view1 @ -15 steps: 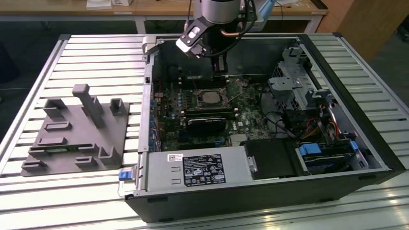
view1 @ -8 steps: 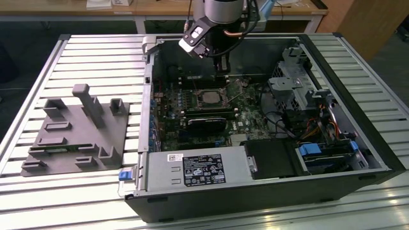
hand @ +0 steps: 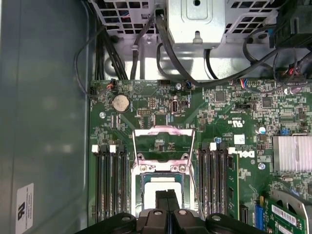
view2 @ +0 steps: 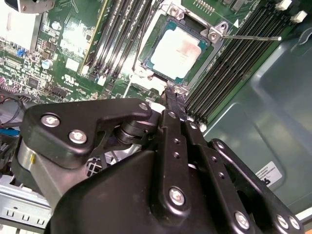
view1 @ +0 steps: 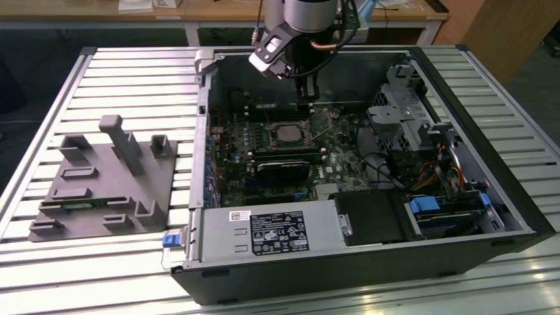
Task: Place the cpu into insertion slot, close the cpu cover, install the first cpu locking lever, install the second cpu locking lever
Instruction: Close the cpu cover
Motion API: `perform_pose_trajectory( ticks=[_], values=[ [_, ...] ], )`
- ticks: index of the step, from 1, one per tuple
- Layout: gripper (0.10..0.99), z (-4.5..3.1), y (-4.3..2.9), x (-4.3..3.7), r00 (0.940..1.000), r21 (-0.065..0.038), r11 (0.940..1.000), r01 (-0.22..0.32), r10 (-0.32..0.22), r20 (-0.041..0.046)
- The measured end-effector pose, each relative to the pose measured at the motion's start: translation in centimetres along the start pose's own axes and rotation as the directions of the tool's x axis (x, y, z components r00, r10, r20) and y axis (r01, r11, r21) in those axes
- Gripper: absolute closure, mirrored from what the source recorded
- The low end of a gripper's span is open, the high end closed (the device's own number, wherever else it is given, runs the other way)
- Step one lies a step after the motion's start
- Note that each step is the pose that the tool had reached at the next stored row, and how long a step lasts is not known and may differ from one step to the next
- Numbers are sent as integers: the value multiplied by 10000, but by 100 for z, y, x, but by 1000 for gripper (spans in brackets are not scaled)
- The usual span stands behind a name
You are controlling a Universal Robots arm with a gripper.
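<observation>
Since the cpu [view1: 289,134] lies flat in the insertion slot [view1: 271,134], the part in play looks to be the cpu cover. I judge it light, stiff sheet metal that pivots on one hinged edge, better pressed at its free bar than pinched. The chip beneath is likely fragile and should take no sideways load. In the exterior view the computer case [view1: 199,131] stands on the slatted counter [view1: 131,79] toward the exterior view's right edge, with a grey fixture [view1: 105,177] beside it on the exterior view's left. The tool [view1: 306,105] hangs inside the case just past the slot, toward the case's far wall. In the second wrist view the cpu [view2: 176,52] shows a pale square metal top with a dull pinkish patch at its centre, framed by the slot's silvery rim. A thin wire lever [view2: 253,37] sticks out from one corner, unlatched. The tool [view2: 171,97] has its fingers pressed together with nothing visible between them. Its tips are right at the slot's edge, touching or not I cannot tell. In the first wrist view the cpu cover [hand: 163,130] stands open, a thin silvery frame whose large square window shows the green motherboard [hand: 229,112] through it, on the side of the slot away from the tool [hand: 165,199].
</observation>
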State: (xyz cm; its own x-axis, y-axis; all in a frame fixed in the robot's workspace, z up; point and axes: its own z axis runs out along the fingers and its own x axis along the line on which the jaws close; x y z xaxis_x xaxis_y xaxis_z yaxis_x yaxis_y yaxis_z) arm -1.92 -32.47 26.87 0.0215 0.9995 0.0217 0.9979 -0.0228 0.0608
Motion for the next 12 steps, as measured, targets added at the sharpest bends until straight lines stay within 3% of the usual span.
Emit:
perform_pose_trajectory(
  ticks=[7,12],
  values=[
    [980,5,73,2,10000,0,10000,0,0,0],
    [980,10,166,4,10000,0,10000,0,0,0]
  ],
)
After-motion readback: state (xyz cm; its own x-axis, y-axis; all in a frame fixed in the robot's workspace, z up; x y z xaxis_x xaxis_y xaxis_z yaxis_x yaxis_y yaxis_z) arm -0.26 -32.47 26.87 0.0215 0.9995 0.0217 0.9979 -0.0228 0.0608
